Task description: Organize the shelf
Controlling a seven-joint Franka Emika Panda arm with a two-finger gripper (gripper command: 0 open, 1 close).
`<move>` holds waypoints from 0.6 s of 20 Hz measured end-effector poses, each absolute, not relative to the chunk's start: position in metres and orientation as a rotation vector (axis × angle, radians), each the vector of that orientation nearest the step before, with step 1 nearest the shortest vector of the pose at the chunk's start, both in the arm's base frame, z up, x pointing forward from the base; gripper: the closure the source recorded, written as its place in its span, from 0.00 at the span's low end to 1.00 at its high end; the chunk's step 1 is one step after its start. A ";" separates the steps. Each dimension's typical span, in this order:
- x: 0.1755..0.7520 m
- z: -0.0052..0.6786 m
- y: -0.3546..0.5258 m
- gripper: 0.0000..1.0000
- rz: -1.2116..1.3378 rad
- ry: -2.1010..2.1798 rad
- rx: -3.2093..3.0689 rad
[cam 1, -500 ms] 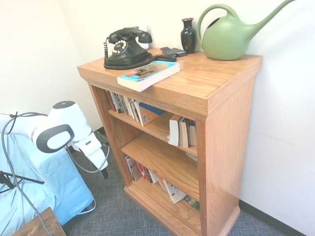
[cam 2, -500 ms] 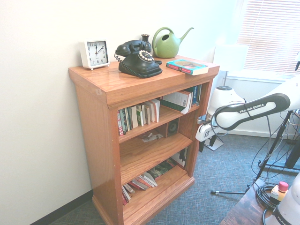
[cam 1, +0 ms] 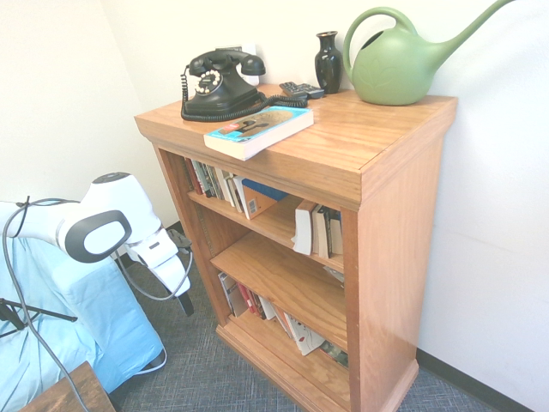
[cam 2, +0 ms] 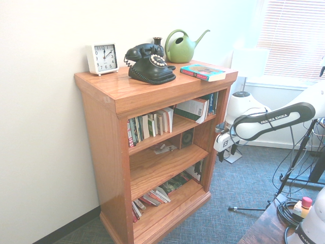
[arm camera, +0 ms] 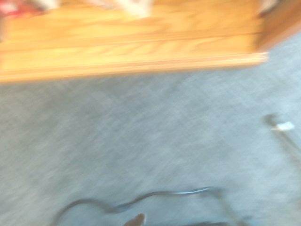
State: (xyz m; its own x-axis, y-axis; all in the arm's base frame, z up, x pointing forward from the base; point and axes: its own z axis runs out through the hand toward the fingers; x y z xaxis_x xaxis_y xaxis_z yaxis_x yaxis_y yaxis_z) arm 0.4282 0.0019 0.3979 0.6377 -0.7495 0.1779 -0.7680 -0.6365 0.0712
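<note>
Nothing on the shelf (cam 1: 377,172) looks tidied yet, as far as I can judge; the task seems to be at its very start. It stands against the white wall on grey carpet, and its flat top carries a black rotary telephone (cam 1: 221,84) near the back, a dark vase (cam 1: 328,60) and a green watering can (cam 1: 401,62) along the rear edge, a white clock (cam 2: 102,58) at one back corner, and a blue-covered book (cam 1: 257,130) lying flat and overhanging the front edge. On the upper tier some books (cam 2: 150,125) stand upright while a green and white one (cam 2: 192,109) leans out past the front lip; the middle tier is nearly bare, and the bottom tier holds books (cam 2: 152,197) slumped and lying loose. The gripper (cam 1: 184,302) hangs low in front of the shelf, beside its lower tiers, pointing down at the carpet, fingers spread wide and holding nothing. Likely left to do: the overhanging book, the leaning volume and the fallen ones below.
</note>
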 end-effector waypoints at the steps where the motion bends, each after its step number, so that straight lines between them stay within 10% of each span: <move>1: 0.427 0.407 0.001 0.00 0.228 -1.263 2.671; 12: 0.435 0.545 0.000 0.00 0.505 -1.071 2.171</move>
State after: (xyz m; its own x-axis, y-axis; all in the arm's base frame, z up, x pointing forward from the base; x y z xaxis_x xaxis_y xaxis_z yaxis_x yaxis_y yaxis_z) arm 0.4347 -0.0005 0.5445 0.5906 -0.5519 0.5888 -0.8053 -0.4497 0.3863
